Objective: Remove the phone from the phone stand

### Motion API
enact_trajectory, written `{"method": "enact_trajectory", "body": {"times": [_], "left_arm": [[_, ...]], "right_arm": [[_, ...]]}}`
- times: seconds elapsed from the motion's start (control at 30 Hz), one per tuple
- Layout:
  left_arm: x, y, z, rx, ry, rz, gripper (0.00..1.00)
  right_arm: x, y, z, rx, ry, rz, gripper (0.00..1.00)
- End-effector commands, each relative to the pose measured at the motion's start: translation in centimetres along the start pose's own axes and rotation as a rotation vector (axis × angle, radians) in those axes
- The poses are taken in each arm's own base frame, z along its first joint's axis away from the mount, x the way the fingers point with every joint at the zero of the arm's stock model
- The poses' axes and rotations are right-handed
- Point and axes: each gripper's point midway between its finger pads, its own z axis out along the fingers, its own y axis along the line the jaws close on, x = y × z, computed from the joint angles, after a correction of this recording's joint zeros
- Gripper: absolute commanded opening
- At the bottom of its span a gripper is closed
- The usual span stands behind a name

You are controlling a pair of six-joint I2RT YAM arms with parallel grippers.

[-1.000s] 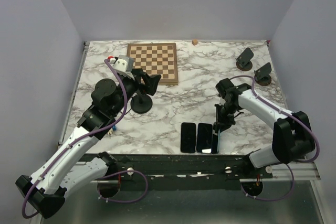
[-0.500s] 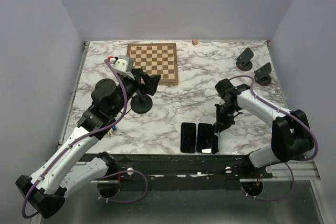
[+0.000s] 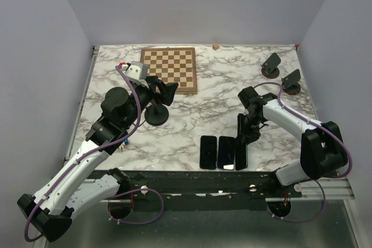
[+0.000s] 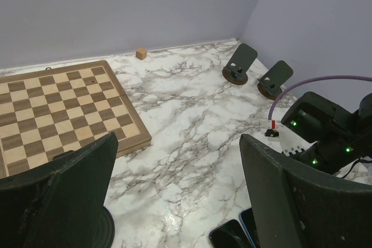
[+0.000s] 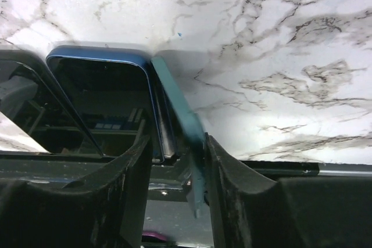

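A teal phone stands tilted on its long edge at the table's front edge, right of two black phones that lie flat. My right gripper straddles it; in the right wrist view the gripper has its jaws apart, with the phone leaning on the right finger and a gap on the left side. My left gripper is open and empty above a bare black phone stand. In the left wrist view that gripper is spread wide over bare marble.
Two more empty black stands sit at the far right. A chessboard lies at the back left and a small wooden cube at the back edge. The near table edge runs just below the phones.
My right gripper has moved slightly left and lowered the teal phone beside the two flat phones; its bright blue edge no longer shows from above. The left arm has not moved.
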Motion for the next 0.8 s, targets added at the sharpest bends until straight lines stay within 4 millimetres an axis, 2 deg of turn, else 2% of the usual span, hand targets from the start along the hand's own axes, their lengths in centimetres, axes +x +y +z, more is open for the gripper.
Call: {"method": "enact_trajectory", "body": {"times": [0.0,0.07,0.27,0.77], "left_arm": [[-0.4,-0.6,-0.1,0.024,-0.014,-0.003,0.94],[-0.4,-0.6,-0.1,0.024,-0.015,-0.003,0.94],[-0.3,-0.5,0.0,0.02,-0.011,-0.003,0.94],[-0.1,-0.6,0.0,0.026,-0.008,-0.008,0.94]], "right_arm": [[-0.1,-0.6,0.3,0.032,-0.028,0.017,0.55],[-0.1,-0.5,0.6,0.02,-0.034,0.017,0.6],[0.0,0.4,1.4,-0.036,-0.034,0.039,0.62],[-2.2,-1.2,0.8,0.075,-0.144,0.095,0.73]]}}
